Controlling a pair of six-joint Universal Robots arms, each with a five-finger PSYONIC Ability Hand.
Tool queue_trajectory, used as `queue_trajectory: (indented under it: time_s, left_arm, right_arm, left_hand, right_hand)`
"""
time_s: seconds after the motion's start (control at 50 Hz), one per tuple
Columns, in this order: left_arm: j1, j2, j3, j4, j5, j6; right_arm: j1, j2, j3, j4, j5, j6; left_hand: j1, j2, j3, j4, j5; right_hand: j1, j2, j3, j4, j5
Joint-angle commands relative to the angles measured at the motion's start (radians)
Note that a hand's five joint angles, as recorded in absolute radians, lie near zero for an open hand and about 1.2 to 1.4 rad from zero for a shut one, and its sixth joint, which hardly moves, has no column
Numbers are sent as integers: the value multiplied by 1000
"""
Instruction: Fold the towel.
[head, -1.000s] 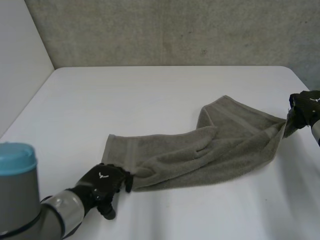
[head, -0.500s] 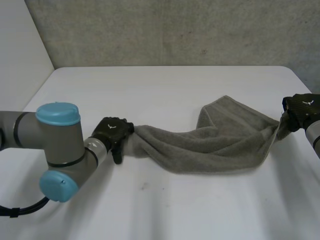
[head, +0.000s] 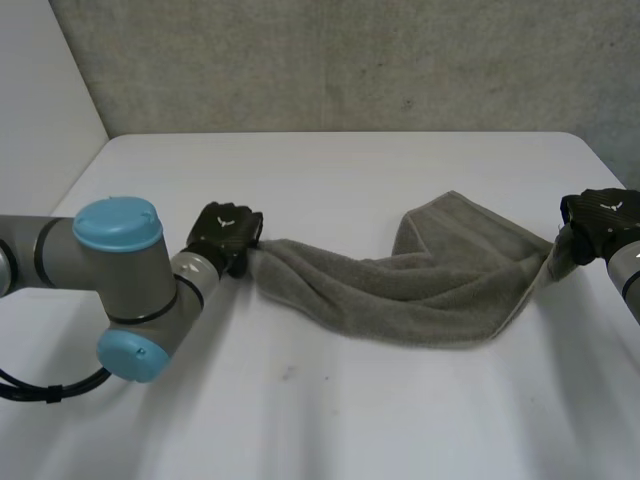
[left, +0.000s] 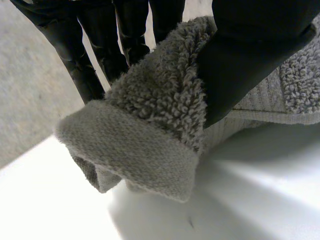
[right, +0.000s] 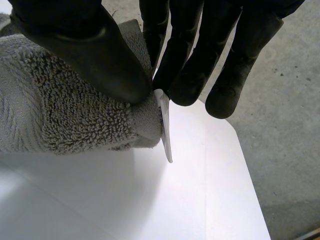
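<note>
- The left arm (head: 130, 282) bends across the near left part of the white surface (head: 330, 420), with its light-blue caps facing outward.
- The left robot hand (head: 226, 238) grasps one end of the grey towel (head: 420, 290). In its wrist view the thumb and fingers pinch the bunched hem just above the surface.
- The towel stretches as a loose, rumpled band across the middle of the surface between both robot hands, with a raised fold near its right end.
- The right robot hand (head: 596, 222) clamps the opposite corner near the surface's right edge. Its thumb presses the cloth against the fingers, and a small white label (right: 165, 127) sticks out beside them.
- A grey wall (head: 350, 60) rises beyond the far edge.
</note>
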Motion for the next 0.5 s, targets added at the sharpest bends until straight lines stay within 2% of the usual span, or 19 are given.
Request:
queue_trajectory:
  time_s: [0.02, 0.08, 0.12, 0.14, 0.18, 0.24, 0.26, 0.34, 0.36, 0.4, 0.46, 0.5]
  left_arm:
    - [-1, 110, -16, -13, 14, 1]
    - [-1, 152, -32, -25, 14, 1]
    - [10, 253, -74, -74, 17, -1]
    - [10, 253, -75, -75, 17, -1]
    - [19, 361, -102, -131, 21, -4]
    - [21, 410, -113, -159, 27, -6]
    - [27, 458, -124, -188, 33, -6]
    - [90, 599, -131, -278, 61, -18]
    - [90, 600, -131, -279, 61, -18]
    - [143, 652, -125, -352, 96, -36]
    - [162, 661, -119, -394, 118, -45]
    - [196, 658, -118, -476, 165, -58]
  right_arm:
    - [7, -32, -1, 20, 2, -20]
    - [11, -59, -6, 49, 0, -33]
    - [12, -130, -23, 151, -18, -69]
    - [12, -130, -23, 152, -18, -69]
    - [11, -208, -61, 280, -66, -87]
    - [9, -254, -86, 340, -92, -89]
    - [6, -304, -114, 401, -124, -93]
    - [-3, -421, -216, 582, -198, -98]
    - [-3, -421, -216, 583, -198, -98]
    - [-8, -455, -286, 656, -221, -99]
    - [-11, -458, -316, 689, -222, -103]
    - [-6, -443, -342, 742, -222, -141]
  left_hand:
    - [256, 198, 203, 204, 240]
    - [256, 198, 203, 204, 240]
    - [256, 198, 203, 204, 240]
    - [256, 198, 203, 204, 240]
    - [256, 198, 203, 204, 240]
    - [256, 198, 203, 204, 240]
    - [256, 198, 203, 204, 240]
    - [256, 198, 203, 204, 240]
    - [256, 198, 203, 204, 240]
    - [256, 198, 203, 204, 240]
    - [256, 198, 203, 204, 240]
    - [256, 198, 203, 204, 240]
  right_hand:
    - [79, 79, 66, 62, 58]
    - [79, 79, 66, 62, 58]
    - [79, 79, 66, 62, 58]
    - [79, 79, 66, 62, 58]
    - [79, 79, 66, 62, 58]
    - [79, 79, 66, 62, 58]
    - [79, 79, 66, 62, 58]
    - [79, 79, 66, 62, 58]
    - [79, 79, 66, 62, 58]
    - [79, 79, 66, 62, 58]
    - [79, 79, 66, 62, 58]
    - [79, 79, 66, 62, 58]
